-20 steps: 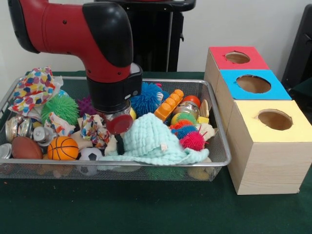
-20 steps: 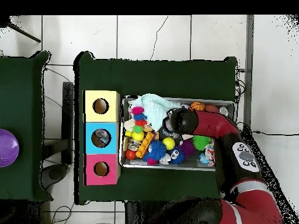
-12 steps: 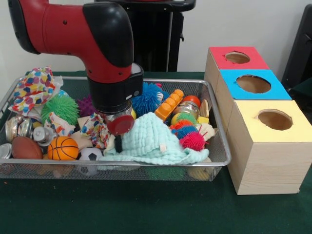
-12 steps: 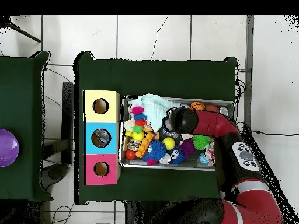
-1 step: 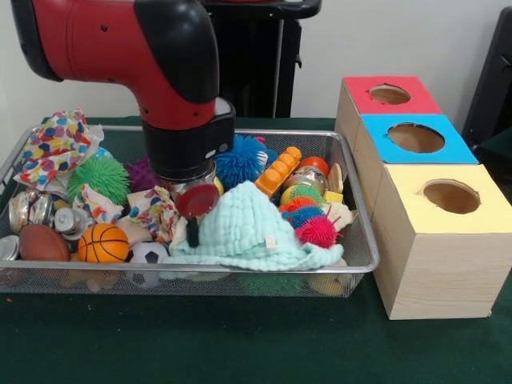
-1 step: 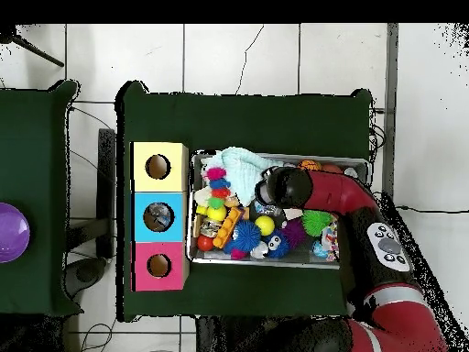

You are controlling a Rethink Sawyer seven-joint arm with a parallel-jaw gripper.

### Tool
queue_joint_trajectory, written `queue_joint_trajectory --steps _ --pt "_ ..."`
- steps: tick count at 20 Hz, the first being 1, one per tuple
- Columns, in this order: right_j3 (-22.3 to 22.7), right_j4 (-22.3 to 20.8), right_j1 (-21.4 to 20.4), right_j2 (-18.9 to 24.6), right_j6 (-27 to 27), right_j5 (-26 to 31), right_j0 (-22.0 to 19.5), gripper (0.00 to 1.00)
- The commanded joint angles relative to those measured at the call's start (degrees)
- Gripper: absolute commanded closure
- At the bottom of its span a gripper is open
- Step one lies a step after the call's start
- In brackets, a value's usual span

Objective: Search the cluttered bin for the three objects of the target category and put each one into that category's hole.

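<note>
One arm low over bin centre | gripper (image 5: pixel 193 234) dips between mint cloth (image 5: pixel 248 228) and patterned cloth (image 5: pixel 158 212), probably to lift a cloth out | fingers: cannot tell, one dark tip visible | target category unclear | three-hole boxes (image 5: pixel 417 138) at frame right, apart from wire bin (image 5: pixel 356 216)
</note>
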State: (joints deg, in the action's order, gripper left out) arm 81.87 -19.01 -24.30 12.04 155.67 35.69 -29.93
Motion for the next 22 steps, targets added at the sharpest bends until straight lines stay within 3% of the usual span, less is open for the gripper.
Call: queue_joint_trajectory --steps 1,5,11,15,22 --pt "-0.1 7.6 -7.9 8.0 -7.2 13.3 -1.8 1.00" --pt "-1.4 9.5 -9.3 8.9 -9.5 21.7 -2.5 1.00" --pt "-3.0 10.0 -10.5 8.8 -10.5 29.8 -2.2 1.00" --pt "-4.8 8.0 -11.4 7.5 -9.9 34.9 -1.2 1.00" --pt "-3.7 1.1 -11.5 3.6 -10.2 34.4 -0.2 1.00"
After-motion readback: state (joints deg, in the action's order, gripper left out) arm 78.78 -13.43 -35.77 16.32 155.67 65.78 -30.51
